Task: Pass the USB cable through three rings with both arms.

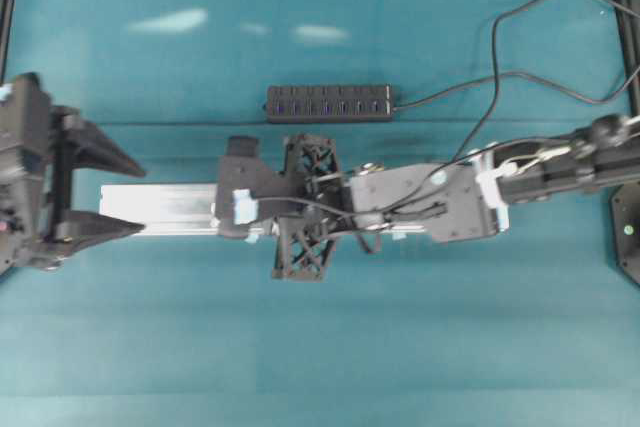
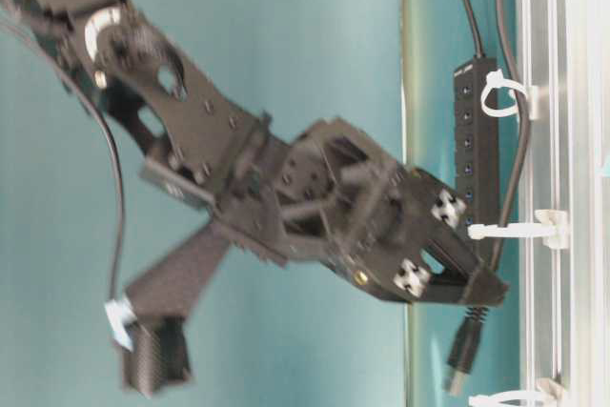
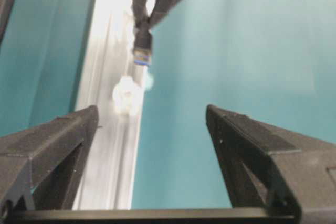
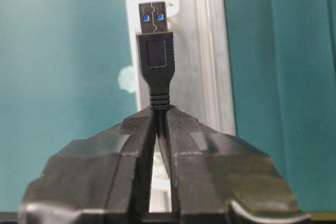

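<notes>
The right pincer (image 4: pixel 157 129) is clamped shut on the USB cable (image 4: pixel 156 56) just behind its plug, which sticks out past the fingertips with the blue-tongued connector pointing along the silver aluminium rail (image 4: pixel 210 51). Just beyond the plug, a translucent-white ring (image 4: pixel 170 1) stands on the rail, and the cable has not yet entered it. From table level, the black cord already runs through two rings (image 2: pixel 505 92) higher along the rail, past the black multi-port hub (image 2: pixel 477 140), with the plug hanging short of the last ring (image 2: pixel 515 396). So, as I judge it, two rings are threaded and one is left. Farther off, at the rail's other end, the left pincer (image 1: pixel 95 192) stands wide open and empty over the teal surface (image 1: pixel 400 347), facing the oncoming plug, apparently ready to receive it once it clears the final ring.
</notes>
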{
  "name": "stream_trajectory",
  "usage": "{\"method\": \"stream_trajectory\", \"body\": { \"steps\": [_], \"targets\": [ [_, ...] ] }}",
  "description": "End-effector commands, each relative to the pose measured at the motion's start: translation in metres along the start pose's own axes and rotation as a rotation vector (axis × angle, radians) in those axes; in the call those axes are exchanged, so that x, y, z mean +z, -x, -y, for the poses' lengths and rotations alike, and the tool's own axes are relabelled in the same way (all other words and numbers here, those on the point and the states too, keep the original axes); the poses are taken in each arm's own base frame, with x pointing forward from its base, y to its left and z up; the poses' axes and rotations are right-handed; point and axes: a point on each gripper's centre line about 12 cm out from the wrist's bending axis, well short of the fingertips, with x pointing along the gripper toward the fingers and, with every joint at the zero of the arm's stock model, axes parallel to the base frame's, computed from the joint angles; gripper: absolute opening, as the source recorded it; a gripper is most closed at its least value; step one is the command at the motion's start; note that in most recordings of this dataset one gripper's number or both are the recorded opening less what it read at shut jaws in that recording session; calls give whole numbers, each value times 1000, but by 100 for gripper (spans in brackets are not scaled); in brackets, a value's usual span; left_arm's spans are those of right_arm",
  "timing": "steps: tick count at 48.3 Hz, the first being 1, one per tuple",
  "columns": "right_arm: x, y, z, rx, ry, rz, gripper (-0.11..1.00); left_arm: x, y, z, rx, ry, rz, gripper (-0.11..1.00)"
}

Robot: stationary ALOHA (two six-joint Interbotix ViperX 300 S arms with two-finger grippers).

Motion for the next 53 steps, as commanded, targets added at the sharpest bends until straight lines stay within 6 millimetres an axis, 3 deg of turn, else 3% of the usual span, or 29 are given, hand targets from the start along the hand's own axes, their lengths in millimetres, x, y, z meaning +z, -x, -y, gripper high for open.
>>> {"method": "stream_trajectory", "body": {
  "steps": [1, 14, 32, 53],
  "targets": [
    [7, 1, 2, -8, -13, -17, -7, 3, 8, 1, -1, -2, 5, 91],
    [4, -7, 4, -39, -16, -110, -7, 0, 10, 0, 2, -1, -12, 91],
    [-4, -5, -10, -25, 10, -130, -7, -3, 9, -1, 5, -3, -23, 91],
    [-1, -10, -6, -21, 1, -105, -7, -2, 10, 0, 2, 1, -17, 91]
  ]
}}
